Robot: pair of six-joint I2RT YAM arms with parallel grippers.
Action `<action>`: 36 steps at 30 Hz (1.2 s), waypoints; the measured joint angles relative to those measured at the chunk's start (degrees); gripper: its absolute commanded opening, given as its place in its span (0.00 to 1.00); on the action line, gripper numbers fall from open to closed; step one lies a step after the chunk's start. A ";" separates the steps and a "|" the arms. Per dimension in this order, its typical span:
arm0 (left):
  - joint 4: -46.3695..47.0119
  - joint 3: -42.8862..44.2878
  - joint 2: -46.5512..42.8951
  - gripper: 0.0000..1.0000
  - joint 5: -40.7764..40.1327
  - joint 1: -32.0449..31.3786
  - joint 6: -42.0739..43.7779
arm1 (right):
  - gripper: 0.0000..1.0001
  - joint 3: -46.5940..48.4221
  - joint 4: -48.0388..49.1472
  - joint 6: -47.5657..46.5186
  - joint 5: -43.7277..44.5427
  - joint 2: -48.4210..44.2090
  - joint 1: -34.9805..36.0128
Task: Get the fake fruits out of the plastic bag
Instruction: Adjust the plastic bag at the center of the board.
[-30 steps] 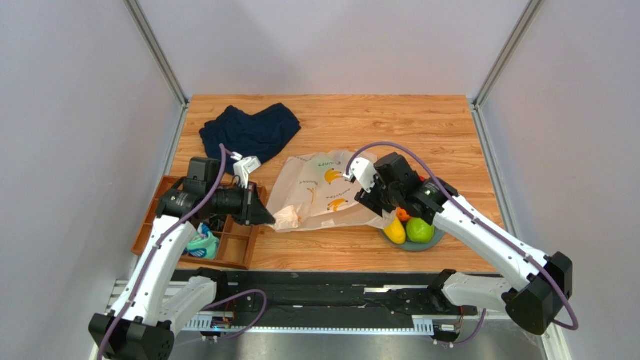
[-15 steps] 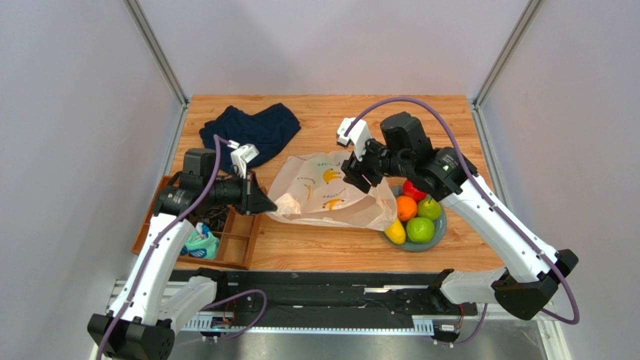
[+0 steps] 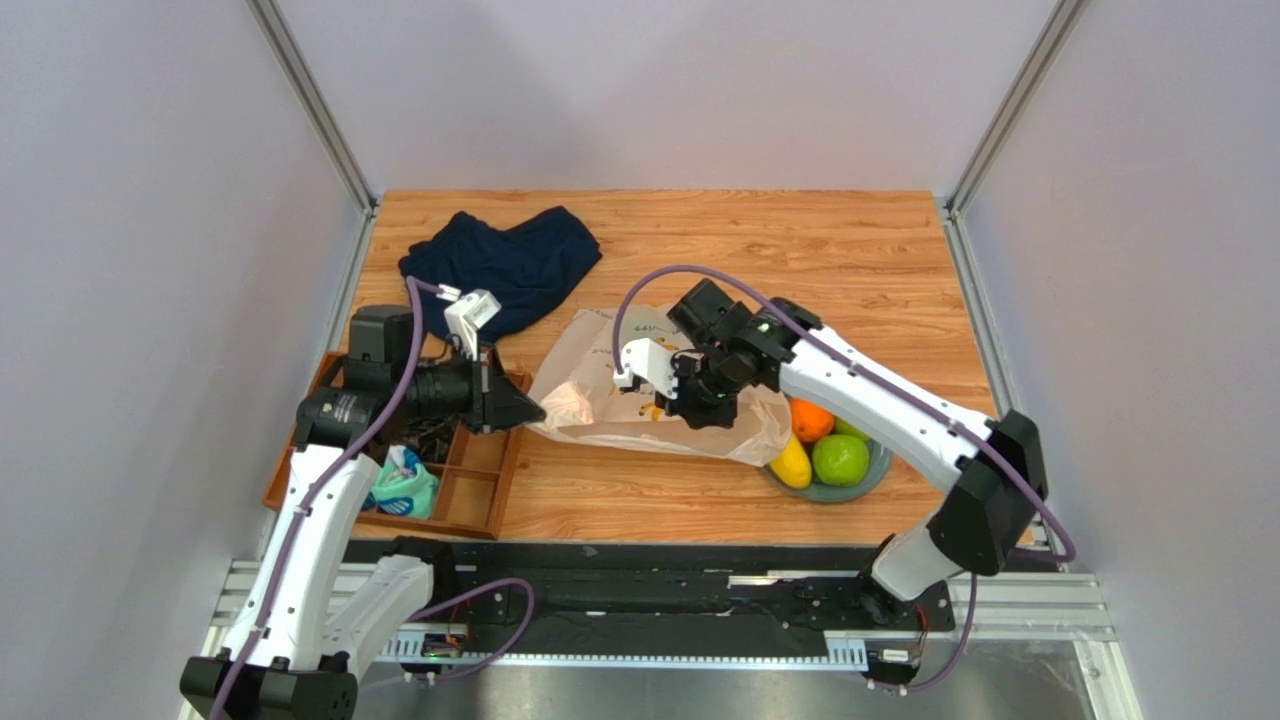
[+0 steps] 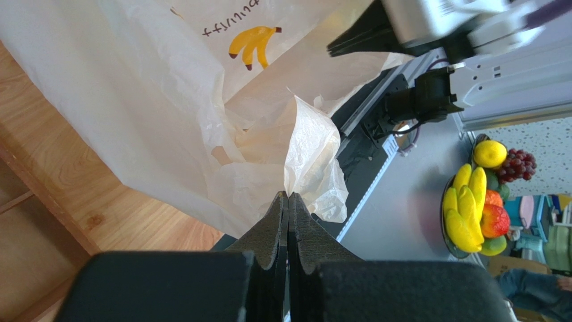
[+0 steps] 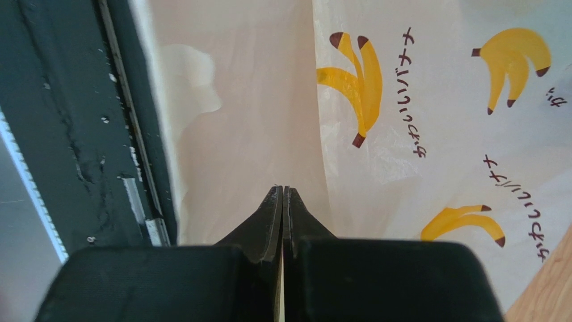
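Observation:
The plastic bag, cream with yellow banana prints, lies crumpled at the table's middle. My left gripper is shut on the bag's left edge, and the film bunches just past its tips. My right gripper reaches over the bag's middle with its jaws shut. Nothing sits between its pads. An orange, a green apple and a yellow fruit sit on a grey plate right of the bag. Anything inside the bag is hidden.
A dark navy cloth lies at the back left. A wooden compartment tray holding rolled teal socks stands under my left arm. The black rail runs along the near edge. Grey walls close in on both sides.
My right arm swung from beside the plate leftward over the bag, and its jaws went from open to shut. The left gripper kept the bag's edge about where it was.

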 measured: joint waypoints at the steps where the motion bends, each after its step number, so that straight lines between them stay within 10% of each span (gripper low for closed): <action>1: 0.00 0.00 -0.09 0.00 0.28 0.20 -0.02 | 0.00 0.00 -0.02 -0.55 1.07 1.46 0.22; 17: -7.06 1.70 -3.02 0.00 7.93 2.19 5.07 | 0.00 14.32 21.18 8.96 28.48 22.71 -8.52; 27: -19.32 7.56 -6.64 0.00 9.86 2.60 15.13 | 0.00 -14.05 18.32 16.87 26.95 1.44 -2.67; 36: -16.81 4.94 -6.29 0.00 10.67 4.15 13.64 | 0.00 -1.51 16.22 17.07 18.29 7.06 1.84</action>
